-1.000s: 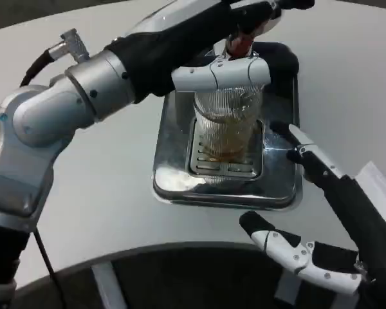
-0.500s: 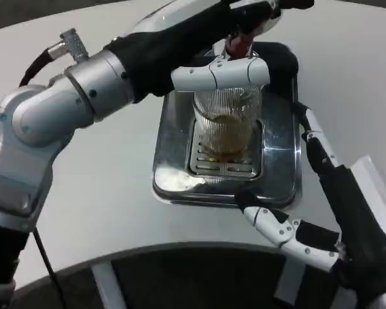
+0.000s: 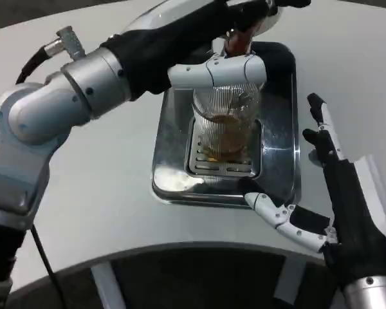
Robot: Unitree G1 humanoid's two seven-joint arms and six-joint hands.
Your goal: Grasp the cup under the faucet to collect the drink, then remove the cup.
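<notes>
The cup (image 3: 225, 122) stands on the grate of the steel tray (image 3: 170, 132), right under the faucet (image 3: 239, 40), amber drink filling its lower part. Our left hand (image 3: 228, 69) reaches across above the cup; whether its fingers press the tap we cannot tell. Our right hand (image 3: 321, 187) is moving beside the tray's right edge, fingers spread wide and empty. We judge the cup ribbed, clear, rigid and heavier now (ribs help grip, but wet walls slip). Best to wrap it mid-wall and keep it upright.
</notes>
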